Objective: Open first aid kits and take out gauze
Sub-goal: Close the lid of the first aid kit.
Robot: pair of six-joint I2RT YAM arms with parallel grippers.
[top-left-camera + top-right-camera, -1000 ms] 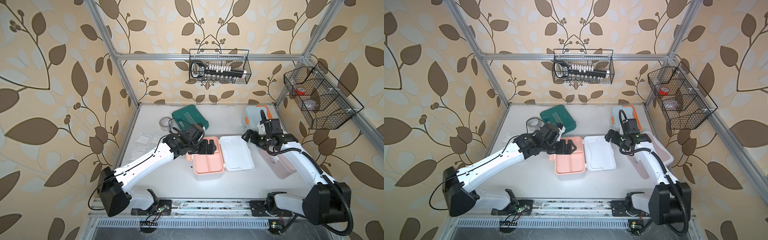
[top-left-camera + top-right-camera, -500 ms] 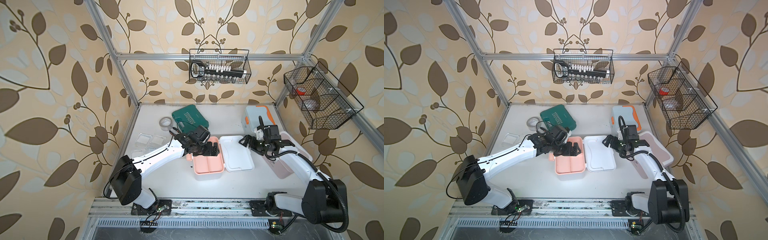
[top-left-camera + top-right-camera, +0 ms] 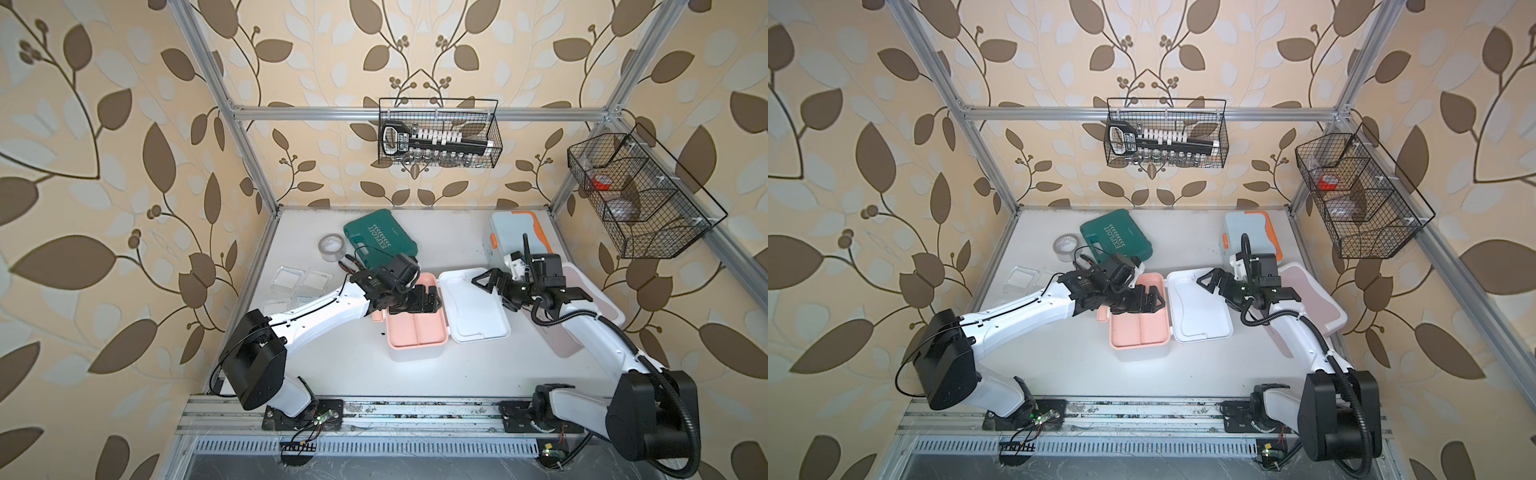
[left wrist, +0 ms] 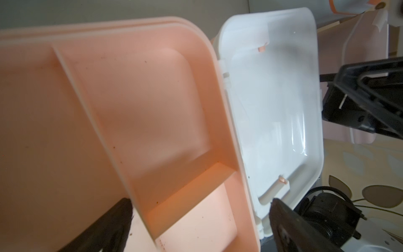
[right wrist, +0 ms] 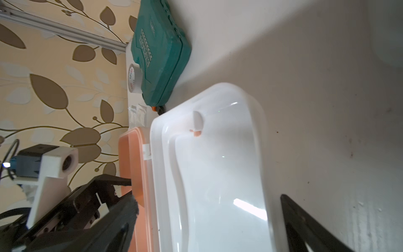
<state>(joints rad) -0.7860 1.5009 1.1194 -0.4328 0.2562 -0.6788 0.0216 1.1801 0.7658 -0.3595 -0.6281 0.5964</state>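
The white first aid kit with the peach tray [image 3: 417,332] lies open mid-table, its white lid [image 3: 473,309] flat to the right. The tray compartments [image 4: 152,104] look empty. My left gripper [image 3: 426,301] [image 4: 199,207] hovers open over the tray's far end. My right gripper [image 3: 492,291] [image 5: 207,200] hangs open above the lid's far right part. The dusty pink kit [image 3: 598,299] sits under my right arm. The light blue kit [image 3: 511,232] stands closed at the back right. Several gauze packets [image 3: 301,282] lie on the table at the left.
A dark green case [image 3: 380,241] and a grey tape roll [image 3: 331,247] lie behind the open kit. Wire baskets hang on the back wall [image 3: 438,139] and the right wall [image 3: 640,199]. Aluminium frame posts border the table [image 3: 415,382].
My left gripper slid a little right over the peach tray while that arm's elbow swung inward. My right gripper came forward and left, over the white lid. Both stayed open.
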